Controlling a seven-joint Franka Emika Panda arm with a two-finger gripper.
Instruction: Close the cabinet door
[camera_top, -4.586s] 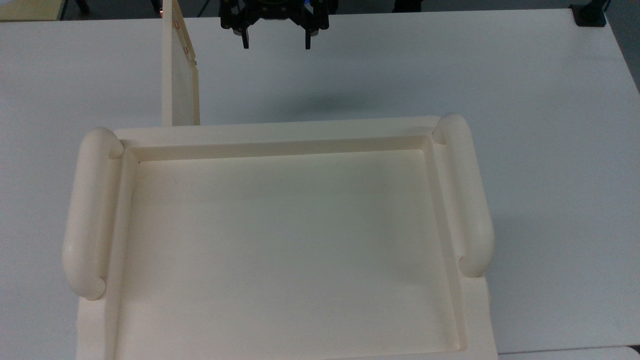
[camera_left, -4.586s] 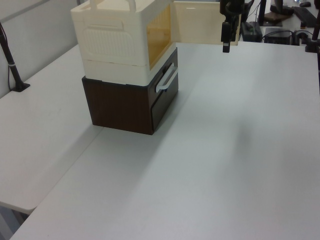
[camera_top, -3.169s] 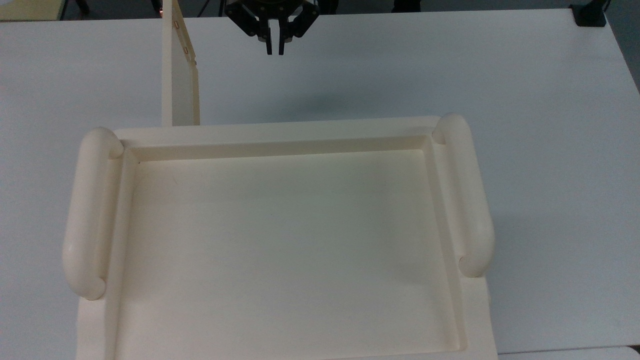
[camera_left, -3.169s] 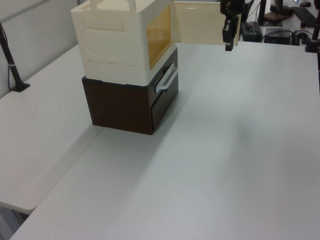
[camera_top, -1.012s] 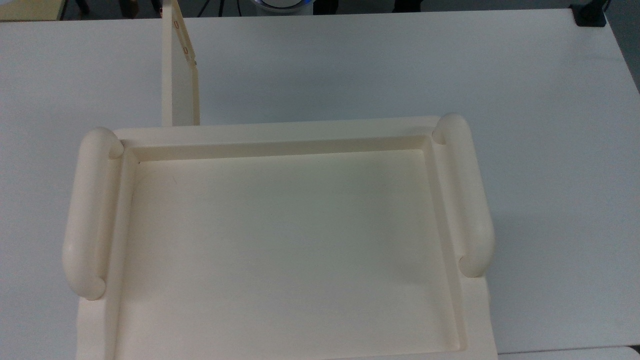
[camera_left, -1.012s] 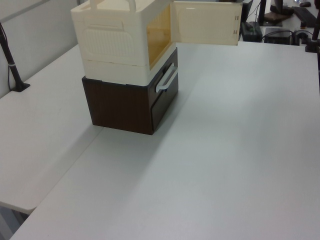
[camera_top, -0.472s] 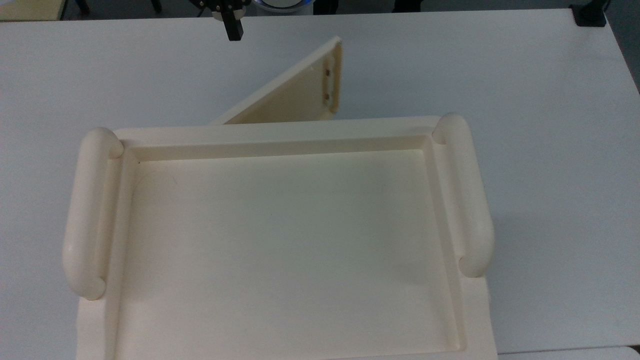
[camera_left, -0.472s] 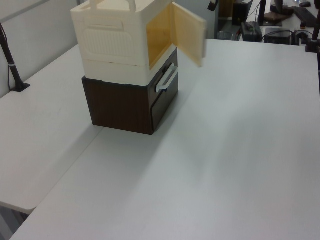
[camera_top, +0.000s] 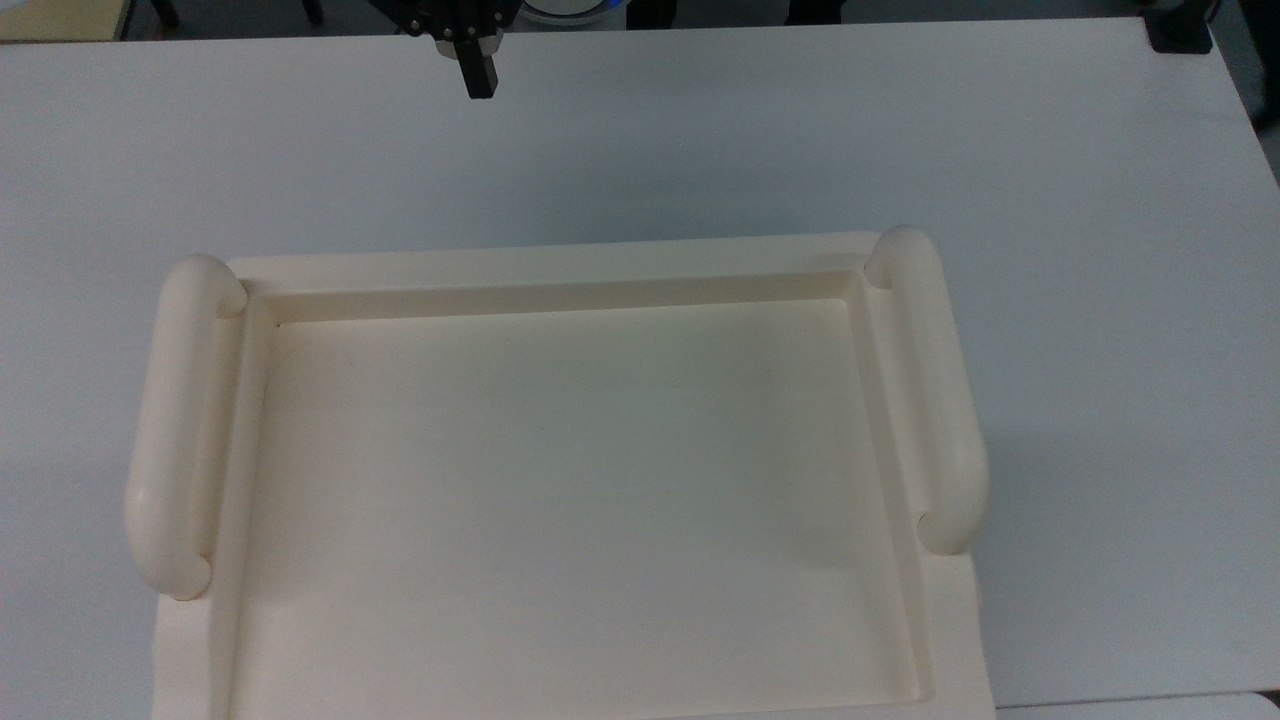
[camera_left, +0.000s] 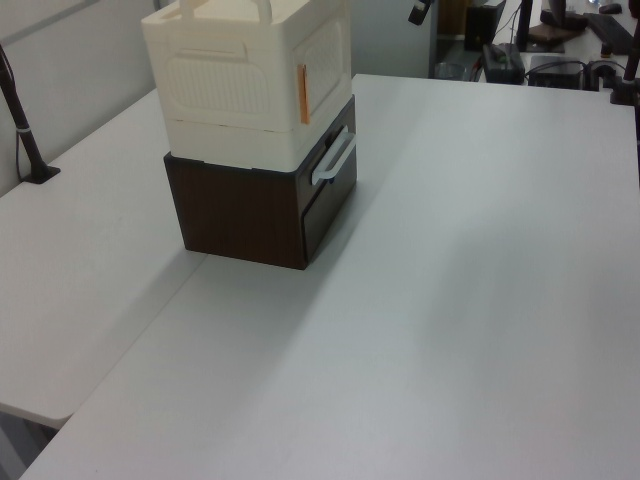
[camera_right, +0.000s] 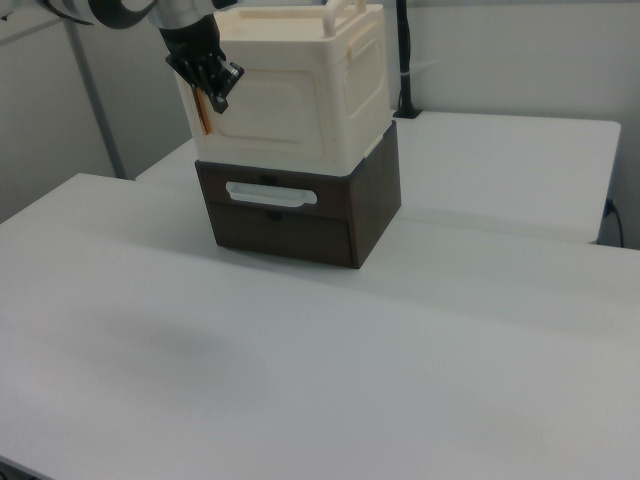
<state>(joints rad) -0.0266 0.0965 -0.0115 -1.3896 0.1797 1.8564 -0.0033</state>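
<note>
The white surface (camera_left: 480, 280) lies bare from its near edge to its far edge on the left view's right, giving wide passage. The sole obstacle is the cream plastic cabinet (camera_left: 245, 85) stacked on a dark brown drawer box (camera_left: 250, 205) near the surface's left edge in the left view, with a white drawer handle (camera_left: 335, 160) jutting out.

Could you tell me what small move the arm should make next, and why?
Probably a short move away from the door by the hand. In the left view an orange sliver shows at the door's edge, but that is its finger notch, and the door is flush with the cabinet. It is shut, so simply back away.
</note>
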